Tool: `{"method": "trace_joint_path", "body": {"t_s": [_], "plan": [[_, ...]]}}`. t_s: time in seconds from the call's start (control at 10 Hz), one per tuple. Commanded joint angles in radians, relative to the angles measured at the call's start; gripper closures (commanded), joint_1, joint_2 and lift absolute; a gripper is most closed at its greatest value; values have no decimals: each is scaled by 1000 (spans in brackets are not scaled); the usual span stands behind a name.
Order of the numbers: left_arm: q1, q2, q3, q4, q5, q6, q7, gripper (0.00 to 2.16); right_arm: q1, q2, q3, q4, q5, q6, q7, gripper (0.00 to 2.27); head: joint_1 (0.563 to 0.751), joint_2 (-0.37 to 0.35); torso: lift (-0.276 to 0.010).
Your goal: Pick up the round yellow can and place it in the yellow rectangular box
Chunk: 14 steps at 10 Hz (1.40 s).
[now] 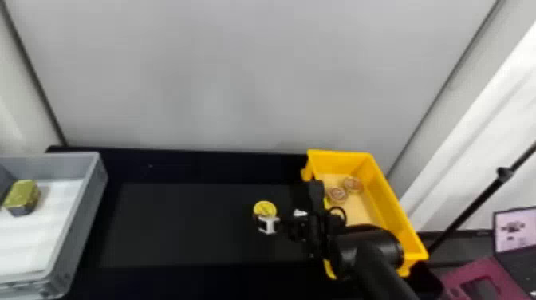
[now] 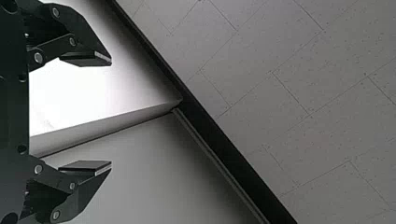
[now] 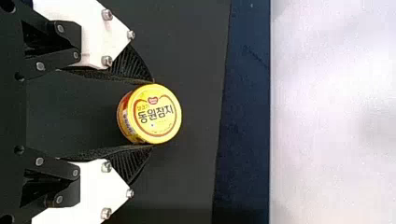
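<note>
**Right tool (image 3: pixel 152 114) has the round yellow can (image 1: pixel 265 208) pinched, box close by**

In the head view, your right arm (image 1: pixel 373 247) reaches across the near part of the yellow rectangular box (image 1: pixel 381 199) to the can, which is over the black table (image 1: pixel 179 223), to the left of that box. The short gap should keep the carry brief. Two round items (image 1: pixel 345 189) already lie inside the box, near its far end, so the barer floor nearer you looks like the easier landing spot. Off to the left, a grey crate (image 1: pixel 81 223) holds a yellow-topped block (image 1: pixel 22 195); neither seems to matter for this job.

In the left wrist view, the left tool (image 2: pixel 111 113) has its fingers well apart with nothing between them, aimed at wall and ceiling, presumably because you need only one arm.

In the right wrist view, both fingertips touch the can on opposite sides, likely to centre it and stop it rolling out. You cannot tell whether it is off the table; the grip is near the tips, so lift gently.
</note>
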Motion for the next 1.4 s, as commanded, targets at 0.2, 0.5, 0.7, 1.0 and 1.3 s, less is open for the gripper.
{"method": "trace_joint_path", "body": {"t_s": [0.2,0.5,0.7,1.0,1.3], "plan": [[5,19,1,-6,8,19,-3,450,19,-11,-27,-163,28,48,-5,585,746,-213,0],[9,23,1,-6,11,27,-4,450,3,-29,-95,-221,77,58,-5,585,746,-213,0],[9,26,-1,-6,13,33,-4,450,-1,-66,-147,-270,85,69,-22,585,746,-213,0],[11,27,-3,-9,14,42,-6,450,-2,-117,-207,-316,87,83,-55,585,746,-213,0],[8,39,-1,-18,14,59,-10,450,16,-150,-268,-338,88,98,-77,585,746,-213,0]]}}
